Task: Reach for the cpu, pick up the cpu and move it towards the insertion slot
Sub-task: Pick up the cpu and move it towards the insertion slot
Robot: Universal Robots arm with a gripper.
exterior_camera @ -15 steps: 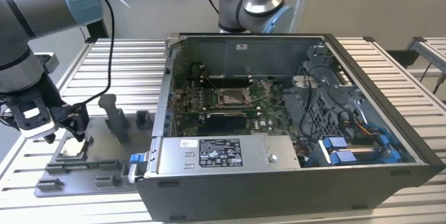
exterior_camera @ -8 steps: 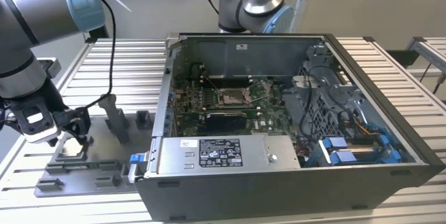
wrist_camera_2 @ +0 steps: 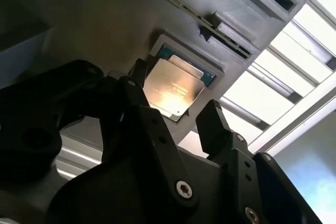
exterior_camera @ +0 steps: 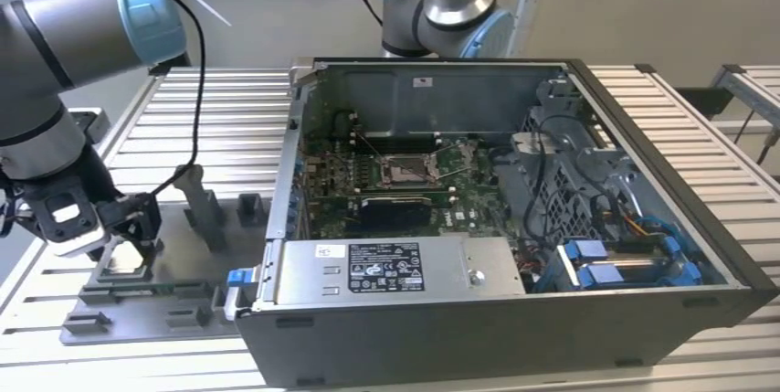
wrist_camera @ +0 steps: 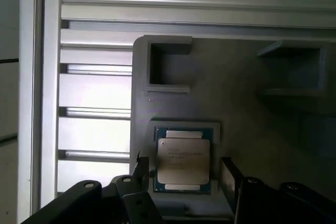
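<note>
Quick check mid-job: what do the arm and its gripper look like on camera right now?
The arm is built of silver-grey tubular segments with rounded joints capped in light blue, and a thin black cable runs alongside it. The gripper is black with a white patch on its body. In the second wrist view its fingers are matte black, blocky linkages fastened with round-head screws.

In the exterior view the gripper [exterior_camera: 128, 244], at nine o'clock from the computer case [exterior_camera: 488, 319], leaves the pocket beneath it in view. The levers of the insertion slot [exterior_camera: 408, 170] are too small to tell. In the second wrist view a finger [wrist_camera_2: 135, 90] hides one corner of the cpu [wrist_camera_2: 173, 88].
</note>
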